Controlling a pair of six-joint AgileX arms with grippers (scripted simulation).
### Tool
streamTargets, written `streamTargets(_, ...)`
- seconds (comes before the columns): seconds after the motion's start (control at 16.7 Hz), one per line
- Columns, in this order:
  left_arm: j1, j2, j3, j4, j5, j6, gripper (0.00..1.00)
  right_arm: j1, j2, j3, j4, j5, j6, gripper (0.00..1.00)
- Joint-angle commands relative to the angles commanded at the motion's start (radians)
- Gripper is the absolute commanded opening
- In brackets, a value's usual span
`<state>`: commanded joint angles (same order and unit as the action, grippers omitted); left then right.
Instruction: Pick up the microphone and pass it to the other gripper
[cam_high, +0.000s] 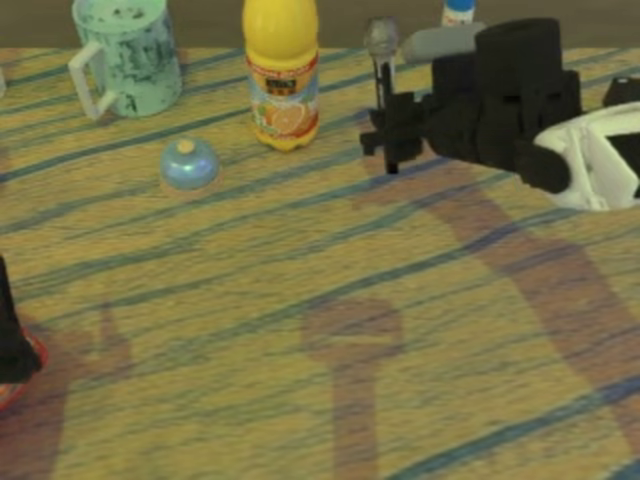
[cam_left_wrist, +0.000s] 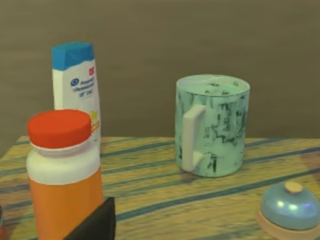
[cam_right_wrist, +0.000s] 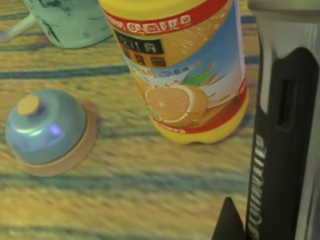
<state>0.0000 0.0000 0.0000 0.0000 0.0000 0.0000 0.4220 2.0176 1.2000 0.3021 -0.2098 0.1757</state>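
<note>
Top view, right gripper (cam_high: 385, 128) clamped around upright microphone (cam_high: 383, 75)

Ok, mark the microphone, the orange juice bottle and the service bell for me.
microphone (cam_high: 381, 40): top view, silver mesh head.
orange juice bottle (cam_high: 281, 90): top view, label.
service bell (cam_right_wrist: 42, 122): right wrist view, blue dome.

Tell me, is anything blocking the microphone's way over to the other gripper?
Nothing visible does. The right gripper is at the microphone near the table's back edge. The orange juice bottle and bell stand to its left, but the middle of the table toward the left arm is open.
</note>
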Motion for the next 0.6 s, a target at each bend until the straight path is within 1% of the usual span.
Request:
streamTargets(0.18, 0.000, 0.000, 0.000, 0.000, 0.000, 0.000, 1.00, -0.002, -0.063, -0.077, 0.255, -0.062, -0.069, 0.00)
streamTargets(0.36, 0.000, 0.000, 0.000, 0.000, 0.000, 0.000, 1.00, -0.004, -0.123, -0.136, 0.435, -0.110, -0.125, 0.00)
streamTargets(0.48, 0.000, 0.000, 0.000, 0.000, 0.000, 0.000, 1.00, -0.005, -0.151, -0.159, 0.502, -0.131, -0.150, 0.00)
streamTargets(0.6, 0.000, 0.000, 0.000, 0.000, 0.000, 0.000, 1.00, -0.006, -0.162, -0.167, 0.526, -0.138, -0.159, 0.00)
